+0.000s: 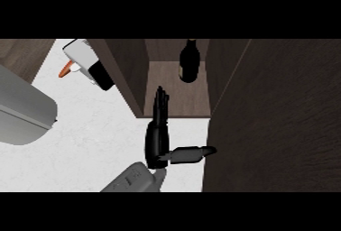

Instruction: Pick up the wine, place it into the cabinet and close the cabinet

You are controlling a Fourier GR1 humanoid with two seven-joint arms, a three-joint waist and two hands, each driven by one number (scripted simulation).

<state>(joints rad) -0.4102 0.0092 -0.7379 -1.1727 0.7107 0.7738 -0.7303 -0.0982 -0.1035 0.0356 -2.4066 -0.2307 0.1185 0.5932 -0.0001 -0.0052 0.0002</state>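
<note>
Wine (189, 61) stands upright deep inside the cabinet (178, 97), a dark bottle resting on the brown shelf toward the back, well apart from any hand; so the placing looks done, and the step in hand, as I judge it, is the closing of the cabinet; only one hand (158, 128) shows, black, fingers straight and together pointing into the cabinet's mouth, thumb stuck out sideways toward the door (273, 117), holding nothing; its grey forearm (133, 179) comes up from the lower edge near the middle, and which arm it belongs to cannot be settled from this view, though the thumb pointing right suggests the left; the other hand is not seen at all; the door is the large dark panel at the right, swung open with its broad face in view beside the hand, the thumb tip close to or touching its edge; the next move probably calls for drawing the fingers back clear of the opening, getting the hand to the door's outer face and pushing it across the mouth without brushing the bottle; no label or writing can be read on the bottle or elsewhere; on the white counter (100, 131) at the left lie a grey rounded object (23, 113) and a white and black item with an orange tip (83, 61).
</note>
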